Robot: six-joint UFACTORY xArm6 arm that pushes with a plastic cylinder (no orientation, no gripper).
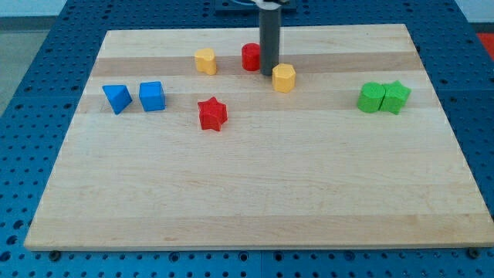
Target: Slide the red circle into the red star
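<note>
My tip [268, 73] is resting just right of the red circle block [250, 56], beside a yellow hexagonal block [284, 78]; the red star block [212, 113] is lying apart; no pincer showing.

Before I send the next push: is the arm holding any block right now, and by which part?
Nothing is held; the rod cannot grip. My tip stands just to the view's right of the red circle, beside the yellow hexagon.

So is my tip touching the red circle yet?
Cannot tell. In the camera view my tip overlaps the red circle's right edge, hiding any gap.
</note>
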